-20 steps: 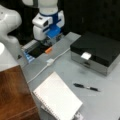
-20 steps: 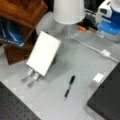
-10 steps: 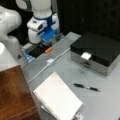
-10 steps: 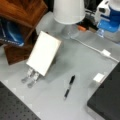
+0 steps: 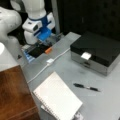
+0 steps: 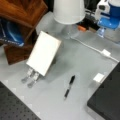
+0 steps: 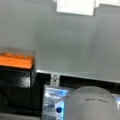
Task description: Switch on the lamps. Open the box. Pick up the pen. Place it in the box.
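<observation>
The blue-and-white gripper (image 5: 46, 37) is held low beside the small orange block (image 5: 48, 50), well apart from the closed black-lidded box (image 5: 100, 48); its jaw state cannot be told. Nothing but the arm's position is seen changed since earlier.

White arm (image 5: 35, 10) standing at the far left corner of the surface in a front view, thick rounded links, wrist bent down. Blue-and-white tool (image 5: 43, 35) hanging low over that back edge, tilted. In a front view, same tool (image 6: 107, 17) at the top right, pointing down near the surface's edge. Fingers blurred; gap between them not readable. Nothing seen in the grasp. In the wrist view, no fingers visible.
</observation>
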Motion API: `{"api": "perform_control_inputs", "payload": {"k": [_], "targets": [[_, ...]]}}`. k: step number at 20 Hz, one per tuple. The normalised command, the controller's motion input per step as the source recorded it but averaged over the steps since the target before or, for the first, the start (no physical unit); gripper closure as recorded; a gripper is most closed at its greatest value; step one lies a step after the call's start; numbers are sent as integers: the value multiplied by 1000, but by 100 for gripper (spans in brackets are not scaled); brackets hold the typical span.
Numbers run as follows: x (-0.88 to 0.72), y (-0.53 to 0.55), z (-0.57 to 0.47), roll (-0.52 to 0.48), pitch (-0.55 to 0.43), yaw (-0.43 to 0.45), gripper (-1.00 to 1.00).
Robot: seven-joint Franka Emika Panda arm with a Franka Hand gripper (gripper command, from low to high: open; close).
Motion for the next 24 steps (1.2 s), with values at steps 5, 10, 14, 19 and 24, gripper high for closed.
{"api": "perform_control_inputs", "payload": {"k": [5,10,14,19,24], "targets": [[-172,-66,-91,164,-78,-1,100],[-154,-166,-125,115,-75,12,100],[-135,-231,-198,52,-87,56,100],[-119,-275,-314,-18,-111,118,100],[-165,-260,-473,-17,-160,128,100]]}}
